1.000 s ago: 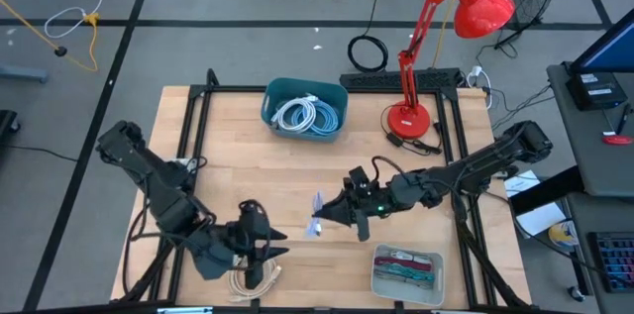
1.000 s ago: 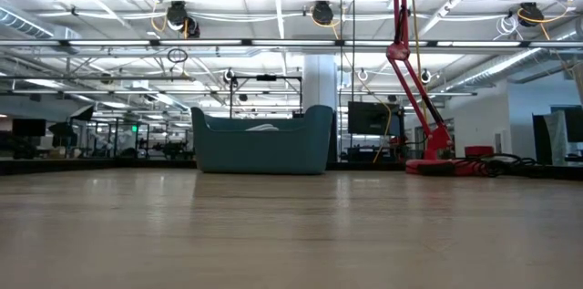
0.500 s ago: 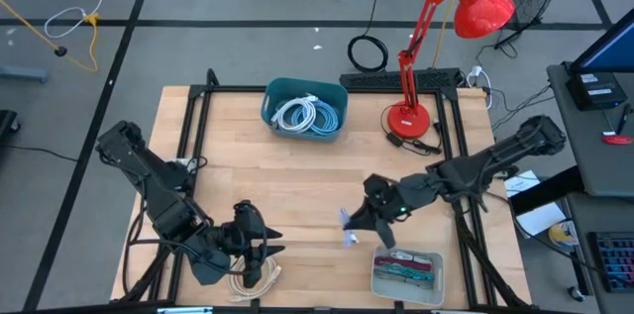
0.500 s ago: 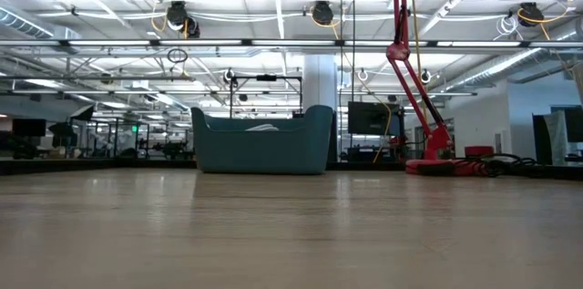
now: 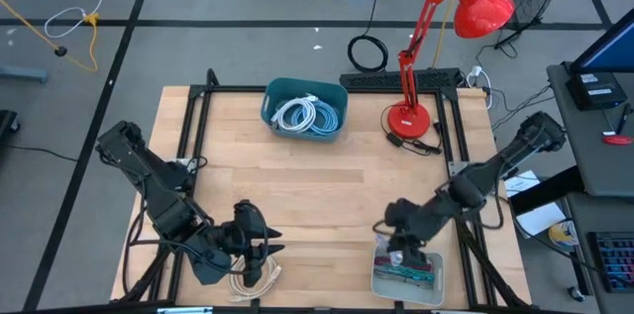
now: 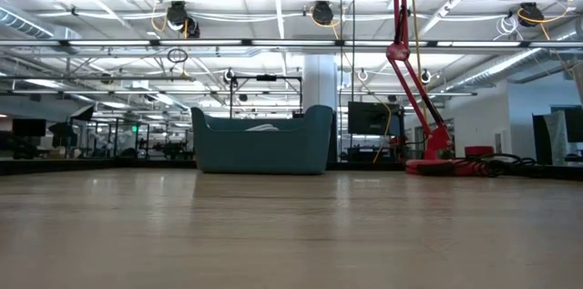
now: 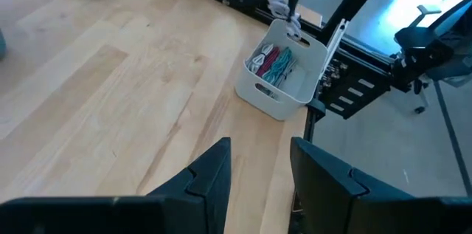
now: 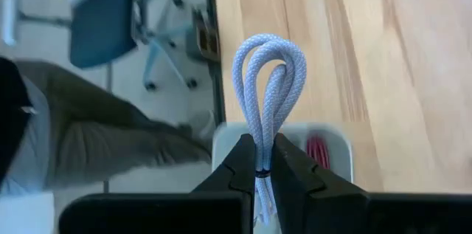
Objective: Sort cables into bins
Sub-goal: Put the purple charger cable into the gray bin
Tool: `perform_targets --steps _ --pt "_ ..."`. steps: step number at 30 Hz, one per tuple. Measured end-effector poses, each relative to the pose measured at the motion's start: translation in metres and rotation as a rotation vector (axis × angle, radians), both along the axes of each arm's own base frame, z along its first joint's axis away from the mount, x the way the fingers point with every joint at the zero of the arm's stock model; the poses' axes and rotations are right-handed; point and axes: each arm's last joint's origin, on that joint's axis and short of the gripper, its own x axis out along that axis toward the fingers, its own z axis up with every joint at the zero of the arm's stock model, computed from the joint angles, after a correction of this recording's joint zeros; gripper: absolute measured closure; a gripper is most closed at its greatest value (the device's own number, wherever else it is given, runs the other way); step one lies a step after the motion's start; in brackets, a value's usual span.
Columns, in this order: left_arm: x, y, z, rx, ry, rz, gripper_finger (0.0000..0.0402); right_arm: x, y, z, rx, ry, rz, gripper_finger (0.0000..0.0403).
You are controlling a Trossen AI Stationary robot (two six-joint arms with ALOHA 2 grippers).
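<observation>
Pale lilac-white braided cable [image 8: 268,79] is pinched between the fingers of my right end effector [image 8: 264,162], its folded loops standing up past my fingertips. That end effector hangs over the near right part of the table [image 5: 297,175], right above the pale grey tray [image 5: 381,282], where maroon and teal cable pieces [image 7: 274,63] already lie in a bundle. From the left wrist camera the braided piece dangles just over the tray's far rim.

My left end effector [image 7: 257,166] is raised high at the near left of the table with its fingers parted and nothing between them. Just beside it lies a beige coil [image 5: 256,280] on the wood.

At the far edge the dark teal tub [image 5: 274,95] holds white and light blue coils [image 5: 307,116]. A red lamp [image 5: 426,56] stands to its right. A person seated in grey clothing [image 8: 96,138] shows beyond the table edge.
</observation>
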Motion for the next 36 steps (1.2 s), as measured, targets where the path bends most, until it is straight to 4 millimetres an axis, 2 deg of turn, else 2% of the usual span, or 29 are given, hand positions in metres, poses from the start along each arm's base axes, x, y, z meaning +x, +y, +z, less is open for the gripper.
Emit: perform_targets --steps 5,11,26,36 --pt "-0.001 0.001 -0.002 -0.001 0.021 0.012 0.0259 -0.016 0.016 -0.008 -0.024 0.095 0.044 0.0389" --pt "-0.001 0.002 -0.003 0.008 0.029 0.014 0.0259 -0.026 0.033 -0.026 -0.062 0.259 0.118 0.0389" --pt "0.001 0.01 -0.005 0.02 0.06 0.045 0.0259 -0.018 0.059 -0.085 -0.227 0.501 0.282 0.0389" --pt "0.0 0.009 -0.006 0.007 0.063 0.051 0.0259 -0.016 0.066 -0.103 -0.285 0.54 0.328 0.0389"
